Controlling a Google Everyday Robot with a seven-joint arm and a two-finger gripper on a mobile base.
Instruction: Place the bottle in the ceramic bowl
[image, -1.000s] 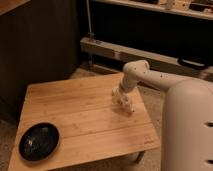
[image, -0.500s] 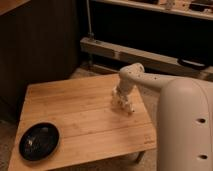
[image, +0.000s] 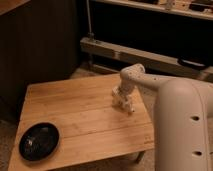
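1. Starting nearest the camera, you have the arm's bulky white housing (image: 185, 130) filling the lower right, closer to you than the gripper and to its right.
2. The ceramic bowl (image: 39, 141) sits on the near left corner of the wooden table (image: 75, 107). It is well apart from the gripper, far to its left and nearer the camera.
3. The gripper (image: 123, 102) hangs from the bent white forearm (image: 131, 80), low over the tabletop towards the table's right side. Its jaws are spread wide, but not fully.
4. The bottle (image: 128, 106) appears only as a small whitish shape right at the gripper's tip, on its near-right side and low against the wood. You cannot separate it cleanly from the pale gripper, nor tell whether it stands or lies, or whether it is touched.
5. Beyond the gripper, past the table's far edge, a pale ledge (image: 145, 56) runs across in front of dark panelling.
6. Against a second ago, the housing has swung left towards the gripper and the elbow has shifted left and down a little. The gripper has stayed over the same spot, slightly lower and just as wide. The bowl has not moved.
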